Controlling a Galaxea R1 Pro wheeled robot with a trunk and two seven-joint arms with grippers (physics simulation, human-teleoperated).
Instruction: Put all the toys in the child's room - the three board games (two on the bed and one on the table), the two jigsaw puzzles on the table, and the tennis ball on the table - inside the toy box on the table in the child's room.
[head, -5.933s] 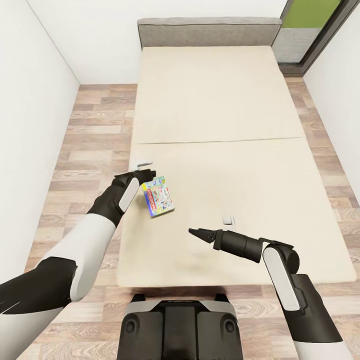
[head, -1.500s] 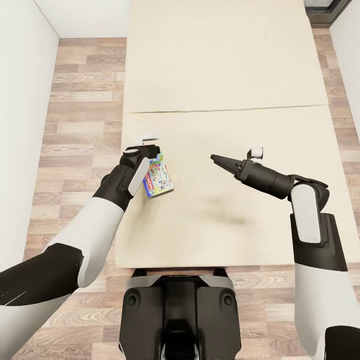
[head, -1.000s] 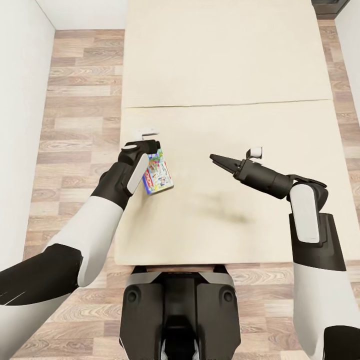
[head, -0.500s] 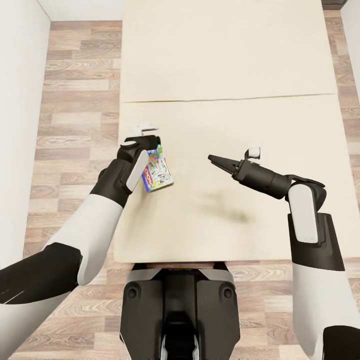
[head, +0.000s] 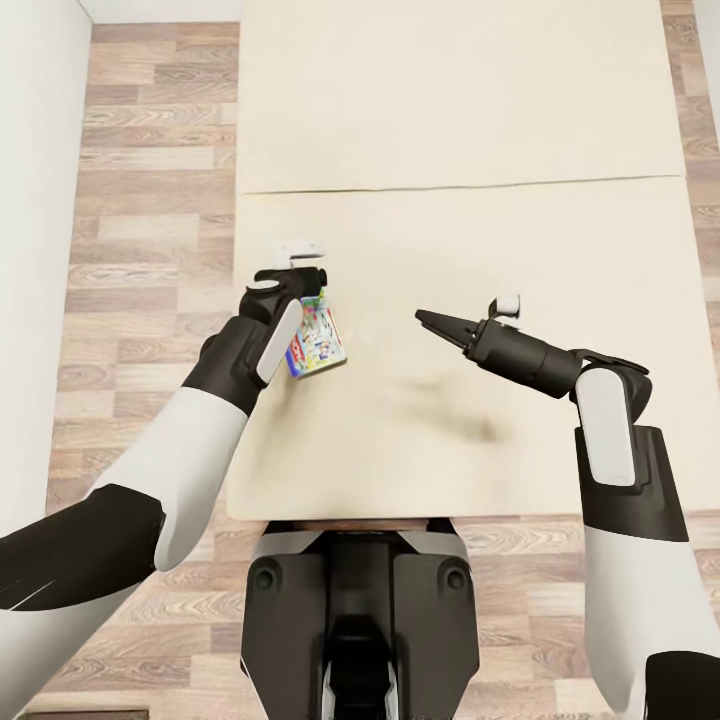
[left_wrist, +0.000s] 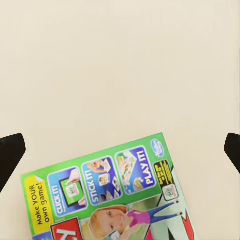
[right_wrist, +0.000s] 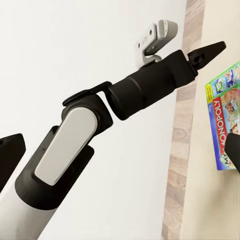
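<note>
Closest in, parked against the foot of the low cream two-section bed (head: 450, 100): dark wheeled robot base (head: 360, 610). Above the bed's near half, toward its right: right gripper (head: 430, 322), empty, fingertips (right_wrist: 10, 150) spread apart in the right wrist view. At the bed's left edge, short of the seam between the sections: flat green-bordered board game box with a red logo (head: 318, 340), resting on the mattress, printed face up. Poised just over it: left gripper (head: 300, 283), fingertips (left_wrist: 10, 155) wide apart and clamped on nothing, printed box face between them in the left wrist view.

Likely light, stiff cardboard with a glossy, slippery skin; soft bedding underneath, so liable to sink or slide if pushed. Best taken across its thin dimension near the middle of a long edge, squeezed firmly but not hard enough to dent the lid. Beyond the seam, bare mattress; to the bed's left, wood-plank floor (head: 150, 200).
</note>
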